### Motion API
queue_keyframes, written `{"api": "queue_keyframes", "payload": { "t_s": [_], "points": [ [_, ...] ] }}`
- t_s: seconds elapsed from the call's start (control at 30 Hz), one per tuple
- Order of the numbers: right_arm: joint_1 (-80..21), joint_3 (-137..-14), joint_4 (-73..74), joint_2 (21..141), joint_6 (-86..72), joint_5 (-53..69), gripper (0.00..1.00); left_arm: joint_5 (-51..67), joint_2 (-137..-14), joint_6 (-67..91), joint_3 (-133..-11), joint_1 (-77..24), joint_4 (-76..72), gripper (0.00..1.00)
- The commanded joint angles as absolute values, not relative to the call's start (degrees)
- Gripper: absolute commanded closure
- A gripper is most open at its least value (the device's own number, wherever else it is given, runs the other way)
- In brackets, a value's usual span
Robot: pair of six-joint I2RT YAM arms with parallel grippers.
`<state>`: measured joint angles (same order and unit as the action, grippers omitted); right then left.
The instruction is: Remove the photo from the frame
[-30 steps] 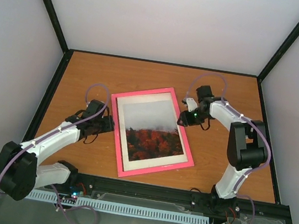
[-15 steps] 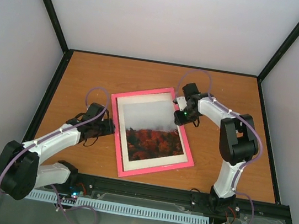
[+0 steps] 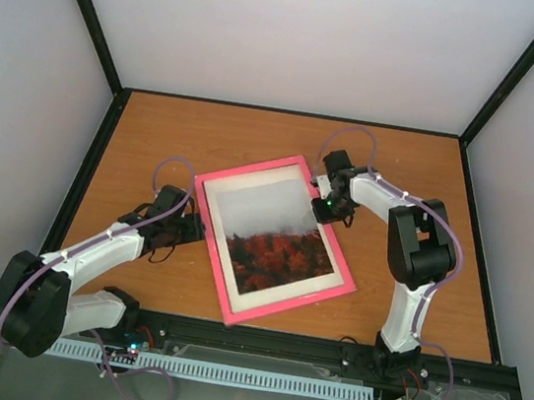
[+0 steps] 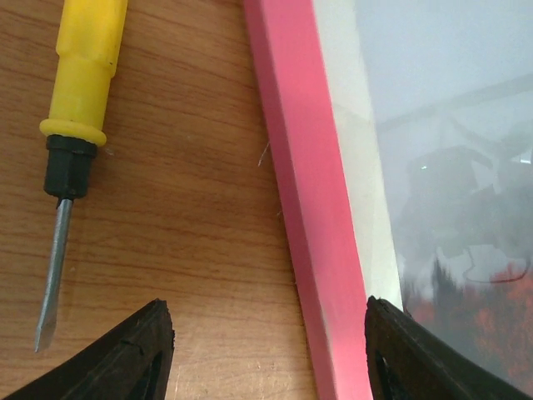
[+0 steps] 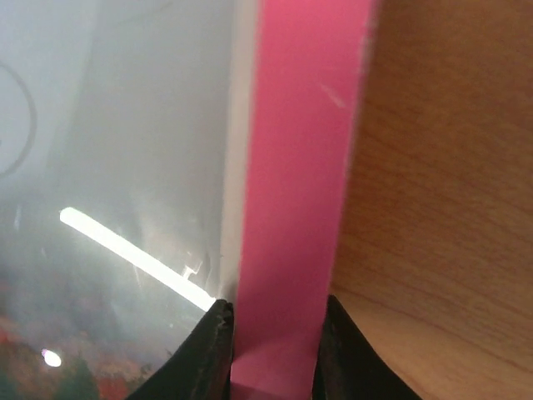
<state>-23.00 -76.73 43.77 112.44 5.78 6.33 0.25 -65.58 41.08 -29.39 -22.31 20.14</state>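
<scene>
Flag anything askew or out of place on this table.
The frame lies skewed to the table edges, its right border pinched by the right gripper. A yellow-handled screwdriver lies loose beside its left border.

No legible txt, no labels, brands or nos. visible anywhere

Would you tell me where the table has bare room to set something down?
The table's far strip, between the frame and the back wall, is bare, as is its right edge past the right arm. Crowded: left of the frame, with the left gripper and a screwdriver, and its far right corner, at the right gripper.
</scene>
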Motion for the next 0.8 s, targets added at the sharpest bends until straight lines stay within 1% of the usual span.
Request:
{"api": "queue_keyframes", "payload": {
  "t_s": [0.0, 0.07, 0.1, 0.23, 0.33, 0.5, 0.63, 0.77],
  "points": [
    [-22.7, -77.4, 43.4, 112.8, 5.1, 9.3, 0.88, -0.1, -64.7, 41.7, -29.3, -22.7, 19.2, 0.37],
    [-21.8, -77.6, 43.4, 112.0, 4.4, 10.6, 0.96, -0.8, -64.0, 41.9, -29.2, -22.7, 19.9, 0.37],
    [-20.9, -77.7, 43.5, 111.6, 4.0, 11.6, 0.97, -1.2, -63.6, 42.0, -29.2, -22.6, 20.3, 0.37],
    [-16.8, -78.0, 43.3, 109.5, 3.2, 18.4, 0.97, -2.5, -60.4, 43.3, -28.9, -22.6, 21.3, 0.37],
    [-15.6, -77.6, 43.4, 108.2, 3.3, 22.0, 0.97, -3.8, -57.5, 44.1, -29.1, -22.7, 22.0, 0.37],
    [-14.1, -77.1, 43.1, 106.5, 3.5, 22.0, 0.97, -6.6, -53.8, 44.5, -31.4, -22.7, 24.0, 0.37],
    [-8.8, -79.3, 44.7, 107.0, 6.7, 21.1, 0.97, -6.9, -52.0, 43.8, -32.2, -22.7, 23.8, 0.36],
    [-3.1, -83.3, 47.8, 108.3, 13.3, 18.2, 0.97, -6.2, -53.5, 43.1, -32.3, -22.7, 23.5, 0.36]
  ]
}}
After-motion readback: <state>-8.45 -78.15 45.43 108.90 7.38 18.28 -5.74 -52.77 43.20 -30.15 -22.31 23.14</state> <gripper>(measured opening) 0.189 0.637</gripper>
